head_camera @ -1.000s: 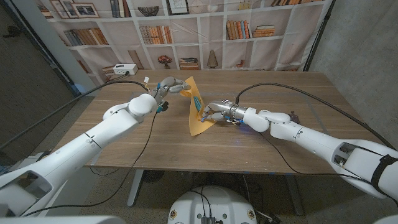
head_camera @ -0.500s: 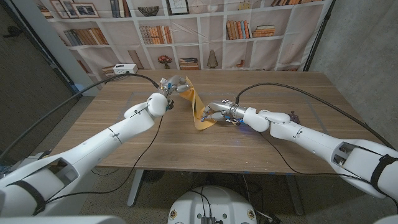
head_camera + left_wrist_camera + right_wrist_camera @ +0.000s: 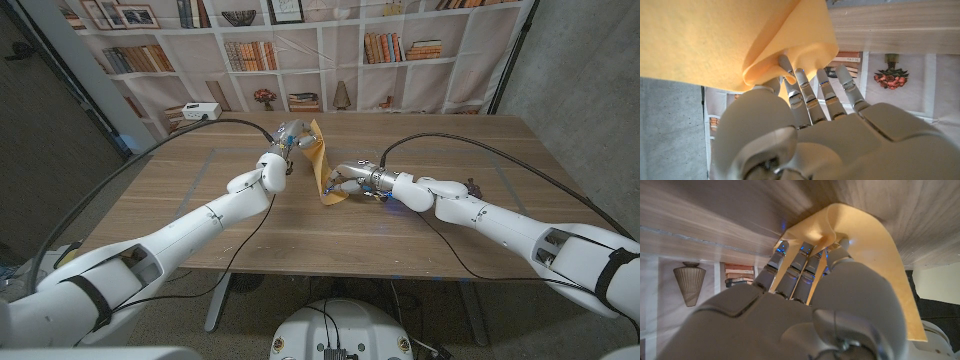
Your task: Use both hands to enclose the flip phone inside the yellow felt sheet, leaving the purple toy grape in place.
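the thin yellow felt sheet [image 3: 320,165] is held up off the brown wooden table [image 3: 420,230] between both hands, standing nearly on edge, its long axis running from a far upper corner down to a near lower end. the upper corner is pinched by the white left hand [image 3: 288,135], whose fingers [image 3: 805,90] are seen in the left wrist view closed on a fold of felt. the lower part is gripped by the white right hand [image 3: 350,182], whose fingers [image 3: 790,272] curl into the felt just above the table. the flip phone cannot be made out; it is judged to lie hidden in the fold near the right hand, though this cannot be confirmed. the purple toy grape cannot be told either. the fold would be closed by bringing the raised corner down towards the right hand, which is the nearer to the table.
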Robot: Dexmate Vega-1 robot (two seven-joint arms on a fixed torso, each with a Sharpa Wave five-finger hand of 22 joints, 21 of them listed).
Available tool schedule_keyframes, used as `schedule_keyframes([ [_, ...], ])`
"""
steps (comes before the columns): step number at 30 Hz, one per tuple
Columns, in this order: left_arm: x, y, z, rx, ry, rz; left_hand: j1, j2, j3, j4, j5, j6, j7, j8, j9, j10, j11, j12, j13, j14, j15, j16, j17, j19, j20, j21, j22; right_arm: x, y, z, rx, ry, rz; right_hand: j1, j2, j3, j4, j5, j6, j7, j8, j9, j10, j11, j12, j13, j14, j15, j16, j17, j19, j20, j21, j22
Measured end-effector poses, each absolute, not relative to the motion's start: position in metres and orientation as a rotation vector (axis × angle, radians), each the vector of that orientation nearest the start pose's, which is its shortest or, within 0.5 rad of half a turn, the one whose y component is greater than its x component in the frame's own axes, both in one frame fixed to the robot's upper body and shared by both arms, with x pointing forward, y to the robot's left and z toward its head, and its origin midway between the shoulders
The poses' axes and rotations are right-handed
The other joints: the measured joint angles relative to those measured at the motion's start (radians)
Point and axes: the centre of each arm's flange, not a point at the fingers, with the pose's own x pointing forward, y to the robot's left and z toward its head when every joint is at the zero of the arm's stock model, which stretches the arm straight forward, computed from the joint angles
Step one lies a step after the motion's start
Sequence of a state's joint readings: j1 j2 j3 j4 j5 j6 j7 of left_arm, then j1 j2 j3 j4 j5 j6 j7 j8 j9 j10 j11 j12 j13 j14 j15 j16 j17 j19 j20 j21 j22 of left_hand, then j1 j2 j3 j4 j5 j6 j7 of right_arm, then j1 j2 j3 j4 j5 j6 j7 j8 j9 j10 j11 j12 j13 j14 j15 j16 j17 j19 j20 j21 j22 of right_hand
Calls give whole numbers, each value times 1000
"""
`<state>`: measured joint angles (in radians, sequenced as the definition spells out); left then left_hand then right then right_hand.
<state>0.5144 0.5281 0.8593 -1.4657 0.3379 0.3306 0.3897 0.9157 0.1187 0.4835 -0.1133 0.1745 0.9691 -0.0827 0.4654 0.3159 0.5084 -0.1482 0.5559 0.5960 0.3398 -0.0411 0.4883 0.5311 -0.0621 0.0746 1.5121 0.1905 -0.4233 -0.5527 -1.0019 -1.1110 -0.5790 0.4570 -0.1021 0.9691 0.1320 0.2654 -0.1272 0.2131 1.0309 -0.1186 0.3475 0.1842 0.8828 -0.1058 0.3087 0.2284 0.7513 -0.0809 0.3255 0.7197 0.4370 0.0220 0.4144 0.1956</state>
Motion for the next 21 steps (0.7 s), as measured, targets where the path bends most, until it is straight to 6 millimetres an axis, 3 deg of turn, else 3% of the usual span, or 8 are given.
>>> schedule_keyframes([
  [10, 669, 115, 37, 1274, -732, 216, 0, 0, -7, -15, 0, -1, -4, -14, -18, 11, -11, 14, 8, 2, -2, 8, 9, 5, -5, 0, 0, 661, -120, -55, -1503, -862, 505, -7, -1, 4, -4, 0, -2, 3, -9, 1, -10, 10, -7, 3, -5, -2, -9, -8, 0, 0, 4, 0],
  [16, 670, 100, 33, 1355, -753, 211, 0, 0, -17, -33, 0, 18, -3, -18, -32, 17, -17, 21, 9, 6, 2, 15, 18, 11, -11, 0, 0, 660, -125, -51, -1490, -845, 490, -20, -1, 22, -5, 1, -26, 26, -43, 2, -59, 57, -36, 15, -32, 7, -43, -26, 4, 11, 4, 0],
  [21, 670, 96, 31, 1398, -755, 212, 15, -15, -20, -43, 0, 40, 10, -23, -39, 18, -18, 21, 9, 6, 2, 23, 23, 12, -20, -3, 0, 661, -130, -46, -1477, -833, 475, -29, -5, 35, -7, -4, -37, 37, -64, 5, -120, 61, -58, 21, -72, 14, -75, -44, -2, 20, 4, -2],
])
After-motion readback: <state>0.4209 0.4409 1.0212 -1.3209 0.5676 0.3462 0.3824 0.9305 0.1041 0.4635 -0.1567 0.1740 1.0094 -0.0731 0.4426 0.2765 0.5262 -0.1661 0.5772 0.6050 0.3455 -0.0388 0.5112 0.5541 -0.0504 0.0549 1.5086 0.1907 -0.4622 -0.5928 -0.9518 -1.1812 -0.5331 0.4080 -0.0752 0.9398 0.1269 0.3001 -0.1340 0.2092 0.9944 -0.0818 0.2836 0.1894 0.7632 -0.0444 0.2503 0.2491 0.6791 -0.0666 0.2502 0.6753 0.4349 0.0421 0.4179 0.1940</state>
